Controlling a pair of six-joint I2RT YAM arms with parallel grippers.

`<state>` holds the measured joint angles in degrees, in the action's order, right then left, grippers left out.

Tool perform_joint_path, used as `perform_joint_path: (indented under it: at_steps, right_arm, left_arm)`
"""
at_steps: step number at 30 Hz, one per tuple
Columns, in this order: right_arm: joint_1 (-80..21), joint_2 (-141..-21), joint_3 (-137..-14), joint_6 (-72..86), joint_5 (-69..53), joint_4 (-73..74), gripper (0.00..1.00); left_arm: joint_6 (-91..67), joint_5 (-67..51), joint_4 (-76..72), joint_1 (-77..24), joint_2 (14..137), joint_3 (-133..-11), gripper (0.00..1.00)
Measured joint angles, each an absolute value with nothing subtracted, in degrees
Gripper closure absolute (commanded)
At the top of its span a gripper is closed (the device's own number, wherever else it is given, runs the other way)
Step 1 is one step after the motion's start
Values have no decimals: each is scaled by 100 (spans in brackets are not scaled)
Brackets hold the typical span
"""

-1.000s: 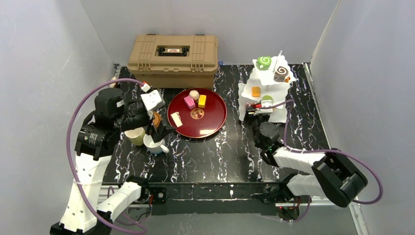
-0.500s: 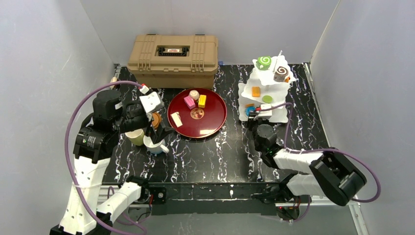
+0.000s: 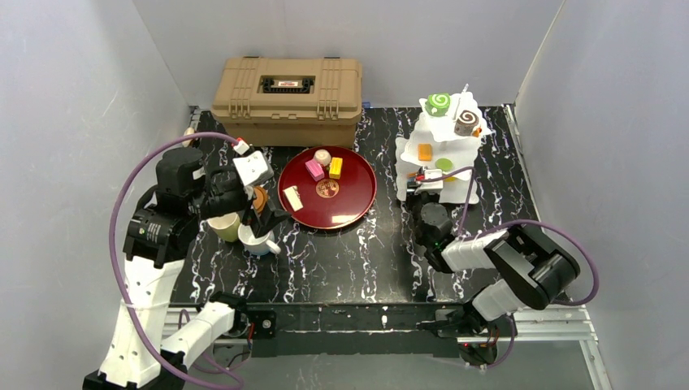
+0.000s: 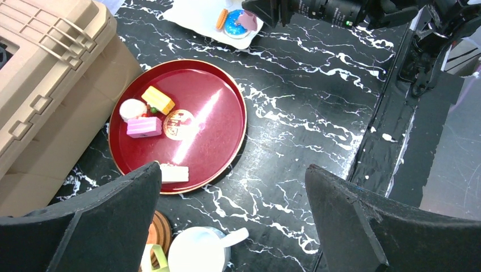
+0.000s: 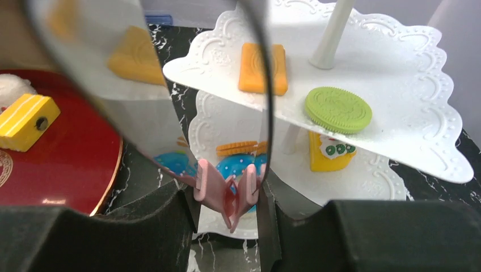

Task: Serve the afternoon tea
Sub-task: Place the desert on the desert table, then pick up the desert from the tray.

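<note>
Found left claw (image 4: pixel 230 175) spread wide, empty, over white mug (image 4: pixel 195 252) near table's (image 4: pixel 306 113) left edge. Found right claw (image 5: pixel 227 195) clamped on pink pastry (image 5: pixel 217 191) beside blue donut (image 5: pixel 238 166) at white stand's (image 5: pixel 363 181) lowest tier. Noted open table between red tray (image 4: pixel 215 113) and near edge.

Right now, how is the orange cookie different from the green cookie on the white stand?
The orange cookie is square; the green cookie is round. The green cookie has a ridged rim; the orange cookie has plain edges. Both lie flat on the same tier of the white stand.
</note>
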<state>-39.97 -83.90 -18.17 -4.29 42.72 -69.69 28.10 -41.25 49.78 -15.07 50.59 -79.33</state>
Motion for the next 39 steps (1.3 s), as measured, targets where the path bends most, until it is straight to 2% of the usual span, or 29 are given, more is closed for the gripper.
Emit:
perform_joint_path:
  at_steps: [13, 16, 22, 26, 29, 39]
  right_arm:
    - [-3798, -8746, -1951, -947, 4281, -7533, 60]
    - [-3798, -8425, -1732, -829, 4095, -7430, 62]
    - [-3975, -7013, -1577, -384, 3332, -6589, 63]
    - [-4423, -6864, -1833, -272, 3009, -6178, 62]
    - [-4722, -7238, -2213, -239, 2923, -6080, 61]
    - [-5273, -9697, -4171, -366, 2963, -6040, 59]
  left_arm:
    - [2808, -4139, 4980, -1507, 5092, -7933, 4]
    - [2808, -4143, 4980, -1507, 5089, -7933, 5]
    - [2792, -4167, 4980, -1507, 5092, -7933, 5]
    - [2764, -4195, 4978, -1507, 5092, -7933, 5]
    - [2738, -4206, 4978, -1507, 5092, -7933, 5]
    - [2700, -4204, 4976, -1507, 5089, -7931, 4]
